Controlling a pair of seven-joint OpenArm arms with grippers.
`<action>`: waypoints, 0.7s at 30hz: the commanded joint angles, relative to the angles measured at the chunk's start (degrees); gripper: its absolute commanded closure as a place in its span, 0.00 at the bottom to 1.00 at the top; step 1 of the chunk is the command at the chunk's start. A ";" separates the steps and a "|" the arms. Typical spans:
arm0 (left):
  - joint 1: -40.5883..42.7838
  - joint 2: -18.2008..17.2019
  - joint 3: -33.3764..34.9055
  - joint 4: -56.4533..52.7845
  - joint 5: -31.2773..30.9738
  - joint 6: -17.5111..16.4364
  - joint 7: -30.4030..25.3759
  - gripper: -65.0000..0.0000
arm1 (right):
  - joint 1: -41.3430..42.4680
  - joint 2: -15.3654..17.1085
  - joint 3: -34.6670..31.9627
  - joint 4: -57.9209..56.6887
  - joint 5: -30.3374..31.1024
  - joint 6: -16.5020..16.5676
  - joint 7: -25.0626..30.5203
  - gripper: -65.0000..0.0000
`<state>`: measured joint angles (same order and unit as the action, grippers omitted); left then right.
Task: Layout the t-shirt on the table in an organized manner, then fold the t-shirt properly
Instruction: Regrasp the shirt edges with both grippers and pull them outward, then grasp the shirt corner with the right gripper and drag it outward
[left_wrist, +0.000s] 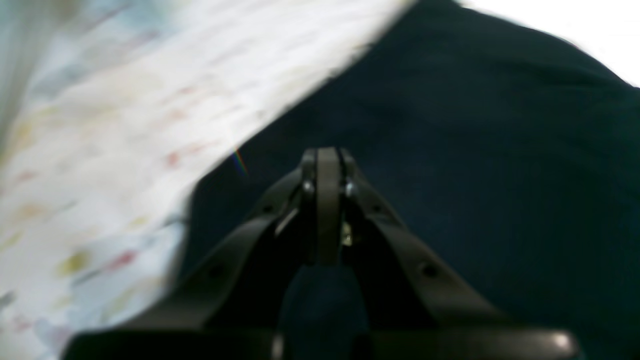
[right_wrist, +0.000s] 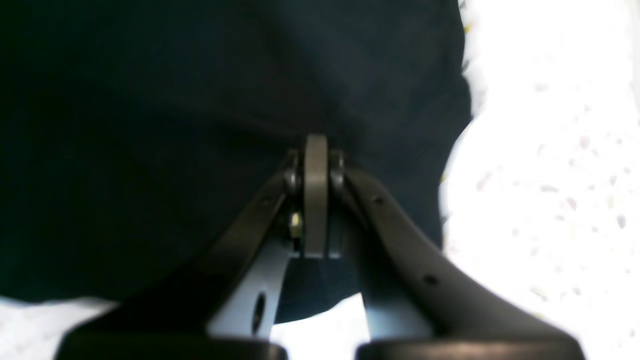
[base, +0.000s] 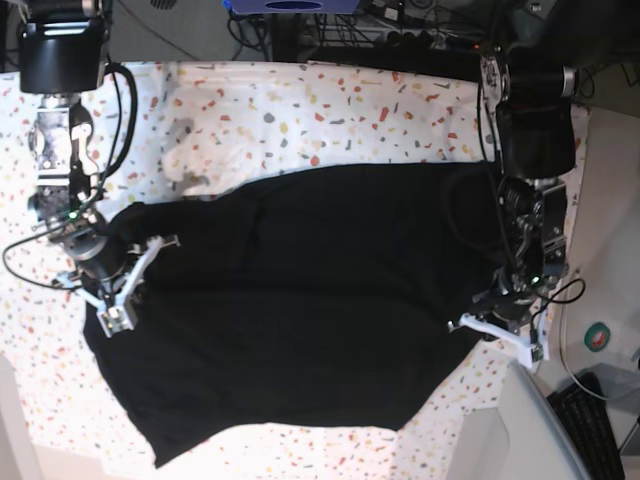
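Garment: the large black soft-fabric t-shirt (base: 300, 310) lies spread across the middle of the worktop, mostly flat, with a few creases; no print or label shows in these views.
Worktop: the wide white worktop with red, orange, yellow and grey flecks (base: 300, 110) carries the shirt and shows bare beyond every edge of it.
Left pincer: my left pincer (base: 500, 325), at the right of the base view, is closed at the shirt's edge; in the left wrist view (left_wrist: 327, 165) its jaws meet with dark cloth beneath and behind them, and I judge it is empty, above the fabric.
Right pincer: my right pincer (base: 115, 300), at the left of the base view, is likewise closed at the opposite edge; in the right wrist view (right_wrist: 316, 150) the cloth lies flat below the tips, with no grip on it.
Step in hand: I judge this to be the laying-out stage, with the shirt lying on the worktop, held by neither pincer and not yet folded.
Next move: my left pincer should open and go to a corner of the shirt, while the right moves in over the shirt.
Caution: uneven pull would skew the shirt or drag it toward the worktop's rim.
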<state>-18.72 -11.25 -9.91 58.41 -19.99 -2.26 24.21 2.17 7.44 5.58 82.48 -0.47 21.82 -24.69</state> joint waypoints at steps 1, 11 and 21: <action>0.39 -1.37 0.46 4.75 -2.12 -1.12 -0.34 1.00 | 0.51 -0.10 0.35 3.19 0.25 -0.07 -1.11 1.00; 23.69 -4.89 -0.33 19.96 -3.62 -1.03 -0.16 0.80 | 0.15 -5.29 -6.24 0.64 0.25 0.02 -10.17 0.46; 32.21 -4.71 -11.14 20.22 -3.88 -1.12 0.01 0.52 | 5.25 -6.96 -12.40 -7.27 0.16 -0.59 -10.17 0.46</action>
<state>13.89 -15.25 -20.71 77.56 -23.66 -3.03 25.17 6.11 0.60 -6.79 74.22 -0.54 21.41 -35.90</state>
